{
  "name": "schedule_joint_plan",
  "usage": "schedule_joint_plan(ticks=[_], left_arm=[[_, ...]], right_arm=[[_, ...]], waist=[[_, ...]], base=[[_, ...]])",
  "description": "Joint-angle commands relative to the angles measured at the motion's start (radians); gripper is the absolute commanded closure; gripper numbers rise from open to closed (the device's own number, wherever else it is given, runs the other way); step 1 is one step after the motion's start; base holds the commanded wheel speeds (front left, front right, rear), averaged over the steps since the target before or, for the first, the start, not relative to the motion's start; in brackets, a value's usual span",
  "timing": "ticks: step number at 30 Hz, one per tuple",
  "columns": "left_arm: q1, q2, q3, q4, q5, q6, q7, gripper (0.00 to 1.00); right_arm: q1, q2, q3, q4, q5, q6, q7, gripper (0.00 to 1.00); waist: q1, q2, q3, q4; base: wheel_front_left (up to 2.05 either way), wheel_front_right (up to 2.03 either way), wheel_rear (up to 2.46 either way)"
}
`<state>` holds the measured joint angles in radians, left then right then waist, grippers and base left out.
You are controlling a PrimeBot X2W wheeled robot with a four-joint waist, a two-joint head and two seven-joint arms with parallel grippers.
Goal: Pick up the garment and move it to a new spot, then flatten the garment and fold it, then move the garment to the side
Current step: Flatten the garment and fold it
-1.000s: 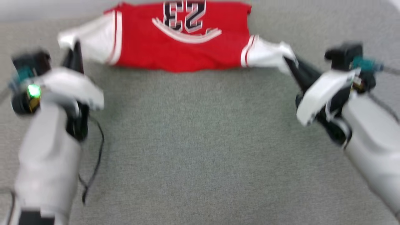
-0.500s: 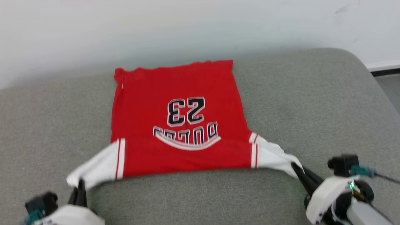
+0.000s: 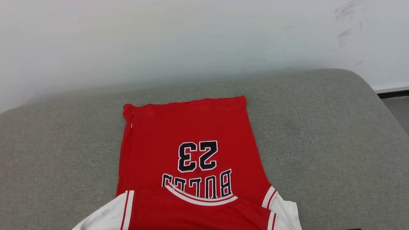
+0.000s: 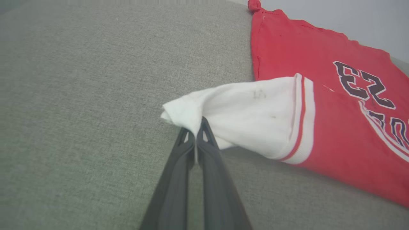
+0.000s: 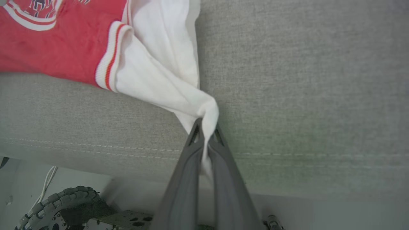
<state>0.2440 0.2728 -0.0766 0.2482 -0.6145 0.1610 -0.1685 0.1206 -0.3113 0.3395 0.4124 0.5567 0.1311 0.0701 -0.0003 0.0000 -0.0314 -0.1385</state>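
Garment [image 3: 188, 153] lies flat on grey cushion [image 3: 335, 134]. Print reads upside down: "23", then "BULL", last letter partly under the near fold. Left gripper [image 4: 195, 127] pinches one white corner, with the red body ahead and to its right. Right gripper [image 5: 207, 127] pinches the other white corner, just beyond the cushion's front seam [image 5: 287, 155]. Bare cushion lies outboard of both grippers.

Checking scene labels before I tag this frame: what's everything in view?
garment: one, red with white sleeves and the number 23, spread on the cushion, near end lapping over the lettering
cushion: one, grey fabric, under the garment
wall: one, white, behind the cushion
cable: one, white, below the cushion's front edge
wheel: one, grey, treaded, below the cushion's front edge
left tool: one, dark, shut on a white sleeve tip
right tool: one, dark, shut on the other white sleeve tip
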Motion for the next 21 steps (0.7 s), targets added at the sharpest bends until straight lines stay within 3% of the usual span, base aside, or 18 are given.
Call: schedule_joint_plan(ticks=[1, 2, 4, 12, 16, 21], left_arm=[[0.008, -0.002, 0.003, -0.017, 0.011, 0.012, -0.009, 1.0], [0.008, -0.006, -0.002, -0.029, 0.017, 0.019, -0.012, 1.0], [0.001, -0.011, -0.008, -0.055, 0.028, 0.026, -0.022, 1.0], [-0.04, -0.02, -0.034, -0.172, 0.069, 0.044, -0.047, 1.0], [-0.062, -0.018, -0.05, -0.236, 0.09, 0.056, -0.043, 1.0], [-0.116, -0.026, -0.084, -0.309, 0.118, 0.063, -0.03, 1.0]], right_arm=[[0.019, 0.011, -0.025, -0.023, -0.022, -0.001, 0.021, 0.96], [0.027, 0.024, -0.04, -0.046, -0.038, -0.001, 0.034, 0.69], [0.03, 0.045, -0.076, -0.094, -0.07, -0.001, 0.049, 0.0], [-0.101, 0.103, -0.247, -0.195, -0.127, -0.001, 0.053, 0.0], [-0.244, 0.11, -0.289, -0.137, -0.104, -0.001, 0.086, 0.0], [-0.477, 0.082, -0.267, 0.008, -0.056, -0.001, 0.156, 0.0]], waist=[[0.0003, 0.0, 0.001, 0.001], [0.0003, 0.0, 0.002, 0.001], [0.0003, 0.0, 0.004, 0.005], [0.0003, 0.0, 0.023, 0.039], [0.0003, 0.0, 0.057, 0.065], [0.0003, 0.0, 0.139, 0.115]], base=[[0.0, 0.0, 0.0], [0.0, 0.0, 0.0], [0.0, 0.0, 0.0], [0.0, 0.0, 0.0], [0.0, 0.0, 0.0], [0.0, 0.0, 0.0]])
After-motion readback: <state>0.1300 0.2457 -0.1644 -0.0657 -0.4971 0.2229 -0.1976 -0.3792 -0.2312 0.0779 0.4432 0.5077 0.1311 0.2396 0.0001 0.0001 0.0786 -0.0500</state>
